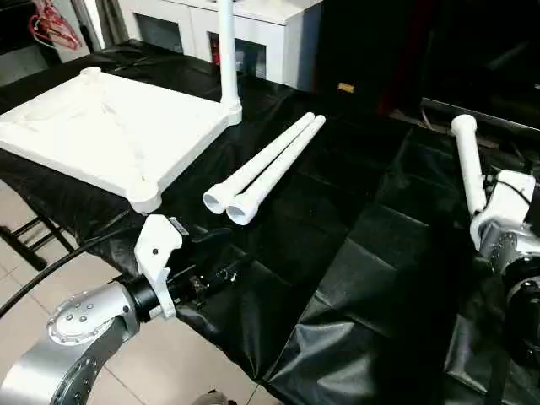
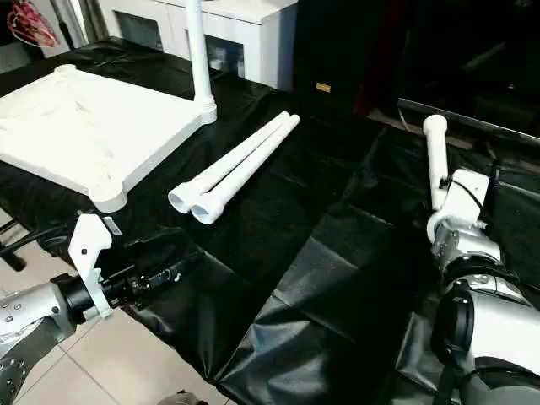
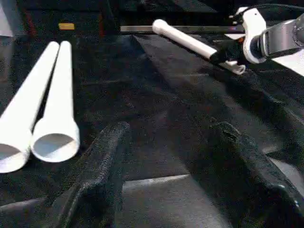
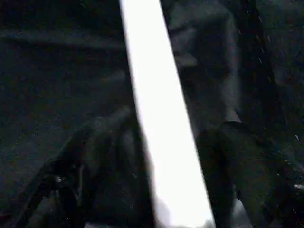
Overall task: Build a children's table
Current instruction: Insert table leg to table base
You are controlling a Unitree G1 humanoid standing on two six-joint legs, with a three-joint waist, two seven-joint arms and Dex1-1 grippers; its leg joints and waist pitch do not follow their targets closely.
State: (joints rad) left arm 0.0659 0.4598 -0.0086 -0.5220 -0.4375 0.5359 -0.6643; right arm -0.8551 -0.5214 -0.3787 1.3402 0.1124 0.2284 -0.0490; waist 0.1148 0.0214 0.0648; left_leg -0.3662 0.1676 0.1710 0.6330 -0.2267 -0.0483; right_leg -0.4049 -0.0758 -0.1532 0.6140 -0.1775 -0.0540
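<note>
Tabletop (image 1: 101, 126): white, ribbed underside up, at the counter (image 1: 337, 253) far-left corner; one leg (image 1: 227, 51) upright in its corner socket. Two loose legs (image 1: 266, 169) side by side mid-counter. Fourth leg (image 4: 161, 133): right wrist view shows it between the right end effector (image 4: 156, 156) fingers, grip uncertain. Left end effector (image 3: 185, 166): fingers apart, empty, at the near edge. White cabinet (image 1: 253, 25) behind.

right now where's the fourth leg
On the robot's right, the fourth leg stands between the right gripper fingers, apart from the two legs lying mid-table.
</note>
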